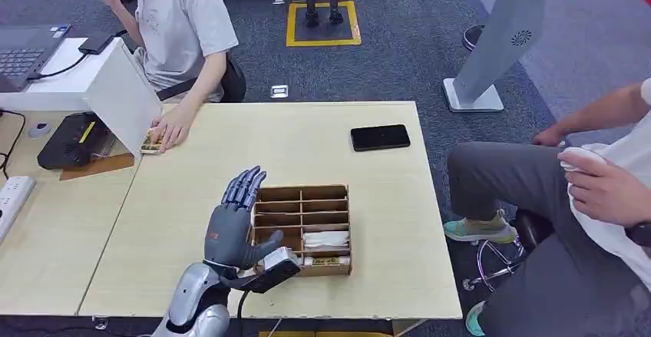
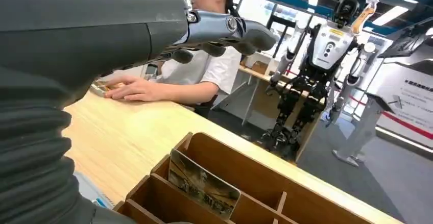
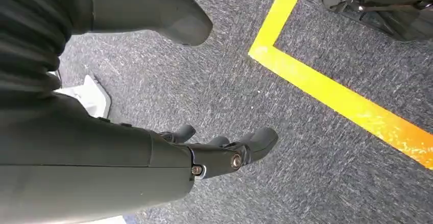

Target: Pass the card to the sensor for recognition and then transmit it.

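Observation:
My left hand [image 1: 234, 222] hovers with its fingers stretched out and apart, holding nothing, just left of a wooden compartment box [image 1: 338, 199] near the table's front edge. Cards [image 1: 326, 261] lie in the box's near right compartments. In the left wrist view my left hand [image 2: 219, 27] reaches over the box [image 2: 265, 178], where a picture card [image 2: 203, 183] stands tilted in a compartment. A person's hand [image 1: 170, 130] presses another card [image 1: 150, 145] onto the table beside the black sensor device [image 1: 73, 139]. My right hand [image 3: 214, 152] hangs over the carpet, holding nothing, fingers loosely bent.
A black phone [image 1: 380, 137] lies at the table's far right. A white angled panel [image 1: 123, 95] stands over the sensor. One person sits behind the far left corner, another [image 1: 599, 191] sits close at the right. A power strip [image 1: 11, 195] lies at the left.

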Available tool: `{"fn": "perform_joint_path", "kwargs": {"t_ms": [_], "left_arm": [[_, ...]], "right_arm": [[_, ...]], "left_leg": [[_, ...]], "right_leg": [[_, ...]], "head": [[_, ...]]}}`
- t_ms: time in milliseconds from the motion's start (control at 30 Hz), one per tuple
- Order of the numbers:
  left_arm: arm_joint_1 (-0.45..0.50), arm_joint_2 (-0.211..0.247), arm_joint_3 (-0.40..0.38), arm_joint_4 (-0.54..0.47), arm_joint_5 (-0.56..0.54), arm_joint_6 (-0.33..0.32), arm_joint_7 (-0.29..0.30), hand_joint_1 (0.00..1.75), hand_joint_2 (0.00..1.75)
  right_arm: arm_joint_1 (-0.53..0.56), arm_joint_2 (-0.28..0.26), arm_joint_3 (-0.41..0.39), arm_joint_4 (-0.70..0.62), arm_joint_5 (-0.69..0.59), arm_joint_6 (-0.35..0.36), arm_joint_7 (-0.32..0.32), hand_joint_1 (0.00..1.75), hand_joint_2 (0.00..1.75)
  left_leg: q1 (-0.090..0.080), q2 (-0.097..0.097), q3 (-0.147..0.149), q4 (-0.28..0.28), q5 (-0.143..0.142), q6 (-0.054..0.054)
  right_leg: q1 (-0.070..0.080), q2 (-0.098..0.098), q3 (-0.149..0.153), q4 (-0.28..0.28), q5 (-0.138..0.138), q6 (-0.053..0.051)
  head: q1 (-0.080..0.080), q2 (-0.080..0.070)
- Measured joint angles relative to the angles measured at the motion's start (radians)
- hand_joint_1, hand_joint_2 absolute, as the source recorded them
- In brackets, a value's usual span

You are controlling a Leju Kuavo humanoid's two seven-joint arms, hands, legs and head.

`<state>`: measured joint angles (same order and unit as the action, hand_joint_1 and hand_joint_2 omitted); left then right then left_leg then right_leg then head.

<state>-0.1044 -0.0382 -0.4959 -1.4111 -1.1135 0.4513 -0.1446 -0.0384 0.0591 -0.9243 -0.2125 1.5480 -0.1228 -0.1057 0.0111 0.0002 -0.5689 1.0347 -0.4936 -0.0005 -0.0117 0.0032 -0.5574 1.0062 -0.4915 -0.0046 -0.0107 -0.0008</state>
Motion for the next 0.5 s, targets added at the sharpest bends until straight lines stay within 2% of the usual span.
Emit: {"fn": "perform_joint_path", "kwargs": {"t_ms": [500], "left_arm": [[-0.011,-0.013,0.002,0.003,-0.005,-0.004,0.0,0.0,1.75]], "right_arm": [[-0.003,0.0,0.0,0.0,0.0,0.0,-0.001,0.0,1.75]], "left_leg": [[0.0,0.0,0.0,0.0,0.0,0.0]], "right_leg": [[0.0,0.0,0.0,0.0,0.0,0.0]], "head": [[0.0,0.0]]}}
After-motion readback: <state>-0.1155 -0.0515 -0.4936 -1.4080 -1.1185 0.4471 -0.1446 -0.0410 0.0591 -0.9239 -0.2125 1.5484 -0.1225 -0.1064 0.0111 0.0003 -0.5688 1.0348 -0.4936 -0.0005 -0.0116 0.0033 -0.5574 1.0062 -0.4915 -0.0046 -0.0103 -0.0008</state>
